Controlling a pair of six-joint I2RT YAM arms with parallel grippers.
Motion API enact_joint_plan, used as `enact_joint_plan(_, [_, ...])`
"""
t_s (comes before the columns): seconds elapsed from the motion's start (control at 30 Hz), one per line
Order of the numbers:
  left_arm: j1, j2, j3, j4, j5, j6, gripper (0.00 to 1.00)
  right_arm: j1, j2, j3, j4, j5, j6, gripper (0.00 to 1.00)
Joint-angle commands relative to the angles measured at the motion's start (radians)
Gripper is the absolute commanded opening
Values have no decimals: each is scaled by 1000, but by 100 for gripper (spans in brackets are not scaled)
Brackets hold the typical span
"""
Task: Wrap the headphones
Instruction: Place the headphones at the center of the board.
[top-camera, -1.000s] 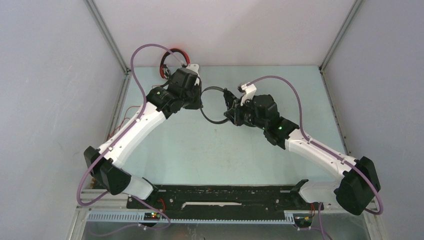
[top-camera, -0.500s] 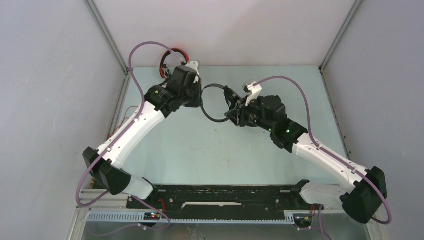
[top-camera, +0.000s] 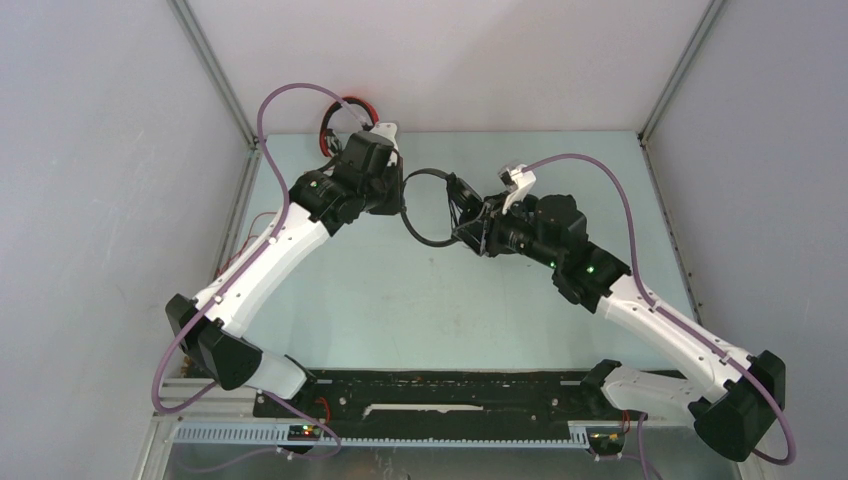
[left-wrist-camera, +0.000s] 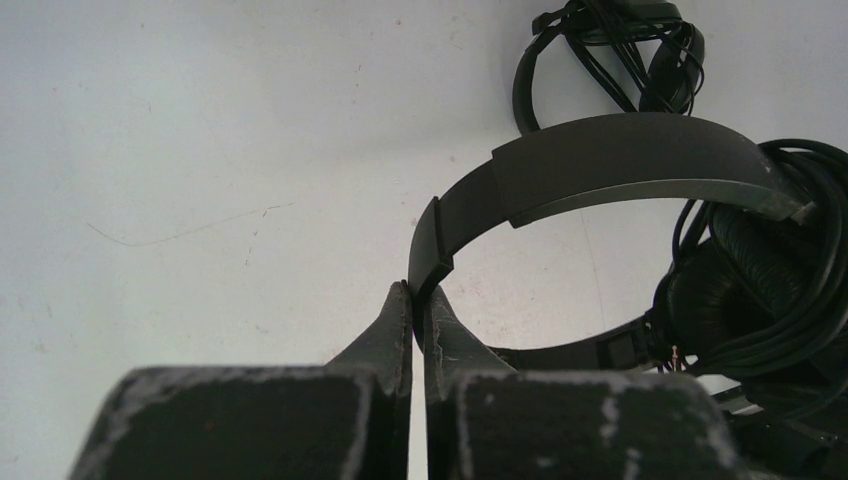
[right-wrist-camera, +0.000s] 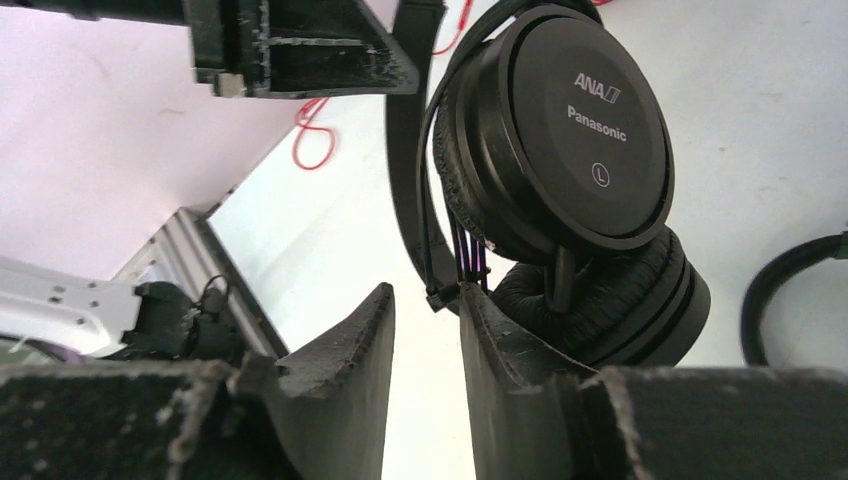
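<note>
Black plastic is pinched tight between my left fingers (left-wrist-camera: 400, 320), which are clamped on the middle of the headband (left-wrist-camera: 620, 160) of a black headset (top-camera: 425, 240). The band arches away to the right of that wrist view. Over the middle of the far half of the bench (top-camera: 450, 320) the headset hangs between my two arms.

My right fingers (right-wrist-camera: 372, 330) stand narrowly apart with bare bench showing through the gap, and they grip nothing. One of them presses against the padded cushion of the lower earcup (right-wrist-camera: 610, 300). The upper earcup (right-wrist-camera: 570, 130) sits stacked above it, printed ANA, Panasonic and L. A thin black cable (right-wrist-camera: 440, 240) runs down beside the cups, and its bunched strands end right at the mouth of the gap. The cups hang well clear of the bench.

A second black headset (left-wrist-camera: 610, 40) lies on the bench beyond, looped in its own cord. At the far left corner, behind my left arm, the red headset (top-camera: 345, 105) peeks out. Its red cable (right-wrist-camera: 310, 145) trails across the bench.
</note>
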Motion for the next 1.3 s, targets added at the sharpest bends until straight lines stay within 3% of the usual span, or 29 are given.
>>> enact_joint_plan(0.0, [6, -22, 21, 38, -21, -12, 0, -28, -51, 4, 47, -133, 95, 34])
enact_joint_plan(0.2, [21, -2, -18, 55, -29, -9, 0, -62, -109, 3, -75, -195, 158, 38])
enact_joint_plan(0.47, [46, 131, -91, 130, -8, 24, 0, -84, -209, 4, -158, -206, 135, 56])
enact_joint_plan(0.6, [63, 231, -96, 156, 27, 13, 0, -98, -244, 4, -209, -176, 107, 75])
enact_joint_plan(0.67, [72, 274, -87, 171, 45, 12, 0, -111, -264, 3, -237, -169, 95, 98])
enact_joint_plan(1.27, [180, 529, -11, 153, 150, 20, 2, -167, -291, 4, -299, -187, 87, 100])
